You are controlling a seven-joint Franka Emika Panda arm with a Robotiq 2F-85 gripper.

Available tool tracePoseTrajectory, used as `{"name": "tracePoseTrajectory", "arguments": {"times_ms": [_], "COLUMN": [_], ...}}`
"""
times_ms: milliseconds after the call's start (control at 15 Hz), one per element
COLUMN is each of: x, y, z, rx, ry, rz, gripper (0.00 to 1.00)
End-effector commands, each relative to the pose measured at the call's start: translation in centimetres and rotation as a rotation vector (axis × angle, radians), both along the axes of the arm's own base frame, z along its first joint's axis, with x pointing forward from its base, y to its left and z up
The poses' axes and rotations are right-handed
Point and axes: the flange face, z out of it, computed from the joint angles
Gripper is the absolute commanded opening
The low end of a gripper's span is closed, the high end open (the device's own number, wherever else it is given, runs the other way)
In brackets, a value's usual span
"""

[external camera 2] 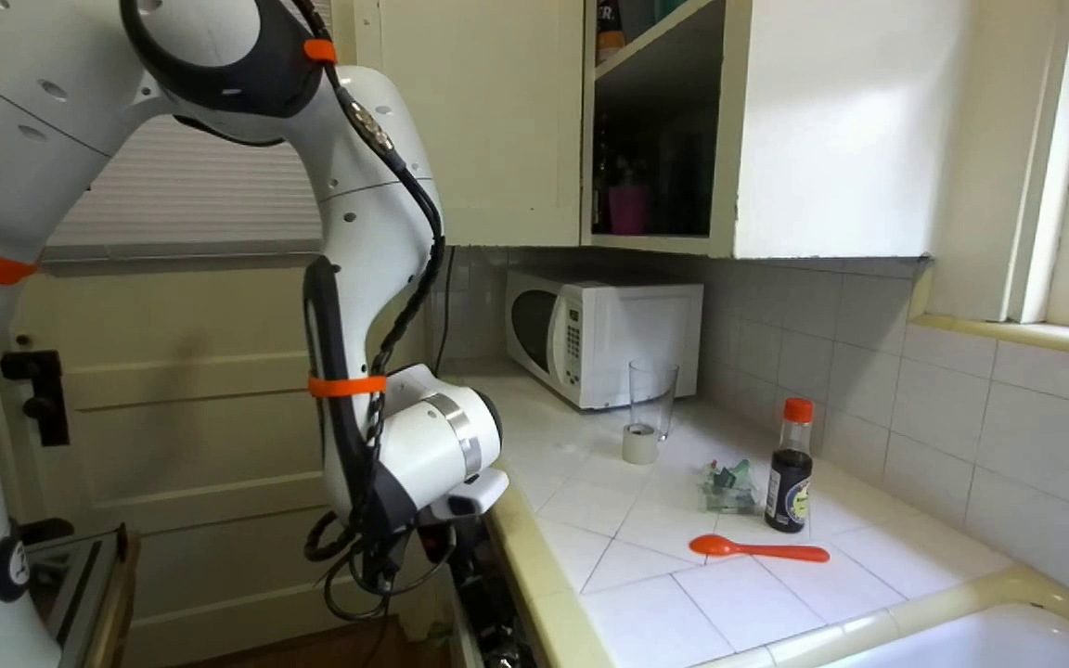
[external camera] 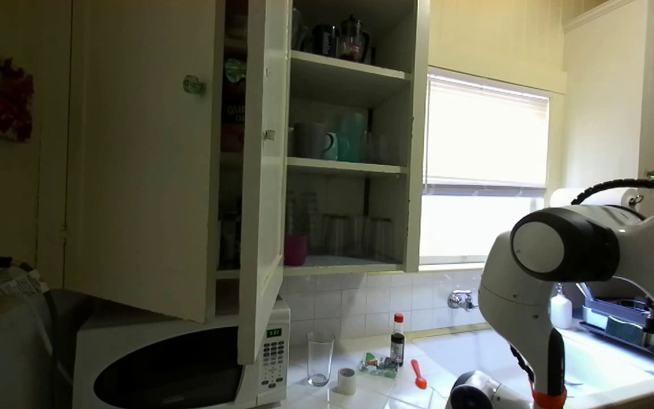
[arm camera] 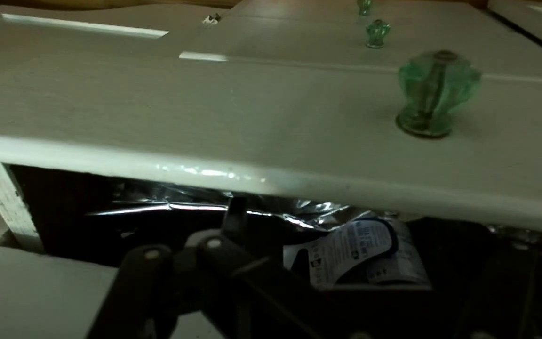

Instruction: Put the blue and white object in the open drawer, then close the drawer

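1. Wrist view: the pincer (arm camera: 236, 221) is at the mouth of the open drawer (arm camera: 228, 117), dark against dark. I cannot tell whether it is clenched, released or grasping something. That position would suit either letting the object down or turning to the drawer's front.

2. Near it, a white wrapper with blue print (arm camera: 370, 240) shows within the drawer's opening; I take it for the task's object. Whether the pincer touches it is hidden. Its place suggests the first half is done, or nearly. Shiny foil (arm camera: 172, 197) lies in there too and might prop it up.

3. The drawer stands pulled out, presumably to receive the wrapper; closing remains. Its broad front, with a glass knob (arm camera: 428, 94), looks easy to push without gripping.

4. In an exterior view, the arm (external camera 2: 367, 232) is bent down beside the bench (external camera 2: 609, 566), likely because the drawer sits below the bench's top.

5. Farther out on the bench are an orange spoon (external camera 2: 762, 549), red-capped bottle (external camera 2: 788, 492), green packet (external camera 2: 729, 487), pale roll (external camera 2: 639, 445), upright drinking glass (external camera 2: 653, 394) and microwave (external camera 2: 641, 343). They seem to play no part here.
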Motion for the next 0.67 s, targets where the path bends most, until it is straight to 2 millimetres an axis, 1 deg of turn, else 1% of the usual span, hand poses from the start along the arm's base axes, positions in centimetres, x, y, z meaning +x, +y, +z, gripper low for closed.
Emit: {"name": "tracePoseTrajectory", "arguments": {"times_ms": [0, 133, 267, 400, 533, 600], "x": [-1.2, -2.7, -4.6, -6.0, -8.3, -9.2], "y": [1.0, 2.1, 3.0, 3.1, 3.0, 3.1], "z": [0.2, 1.0, 1.9, 3.6, 4.7, 4.9], "rx": [-0.044, -0.021, 0.018, 0.056, 0.104, 0.127], "ry": [-0.094, -0.143, -0.156, -0.192, -0.141, -0.102], "rz": [0.009, 0.016, 0.019, 0.006, 0.015, 0.031], "gripper": [1.00, 1.00, 1.00, 1.00, 1.00, 1.00]}}
